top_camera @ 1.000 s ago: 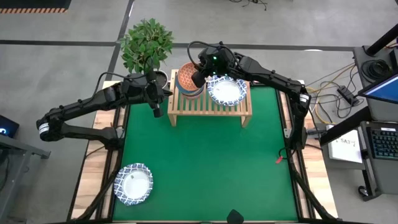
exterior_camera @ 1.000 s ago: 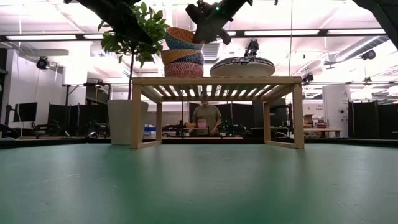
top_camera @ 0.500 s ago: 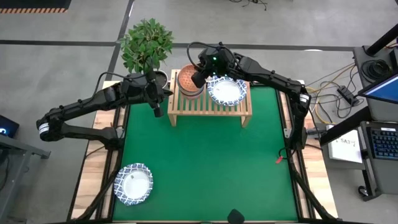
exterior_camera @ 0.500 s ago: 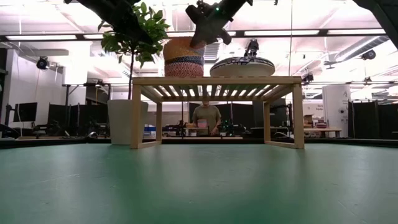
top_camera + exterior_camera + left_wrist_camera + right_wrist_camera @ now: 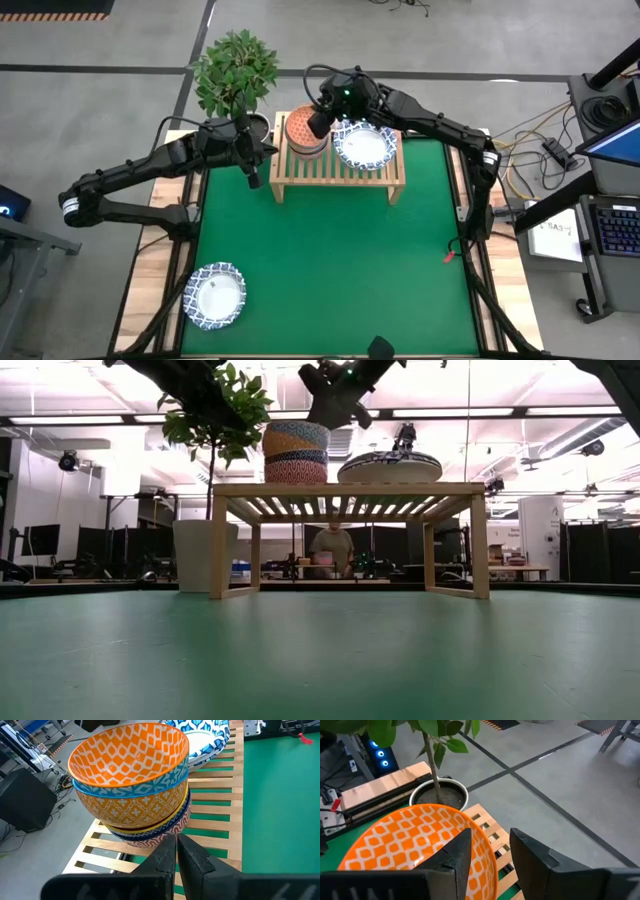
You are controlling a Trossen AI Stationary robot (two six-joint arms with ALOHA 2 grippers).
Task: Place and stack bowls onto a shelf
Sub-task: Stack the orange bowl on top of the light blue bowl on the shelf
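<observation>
- Nearest the front of the table a wide white bowl with a blue rim [image 5: 214,296] lies alone on the green mat [image 5: 340,270], well apart from both my arms and not yet on the shelf [image 5: 338,165].
- I judge it stiff, glazed, probably slick and breakable (a knock on the wood could chip it). I would take it by the rim, one finger inside and one outside.
- My left gripper [image 5: 252,178] hangs just off the shelf's left end, fingers pressed together and holding nothing.
- On the shelf's left half sits the stack of small bowls [image 5: 295,452], the orange-patterned bowl [image 5: 129,757] topmost and nested straight.
- Beside it, on the right half, rests the pile of wide bowls [image 5: 364,145], its edge close to the small stack.
- My right gripper [image 5: 491,851] is over the far rim of the top bowl, fingers parted either side of that rim. I see a gap at the outer finger, so I judge the bowl let go, resting on the stack.
- Behind the shelf's left end stands the potted plant [image 5: 235,72].
</observation>
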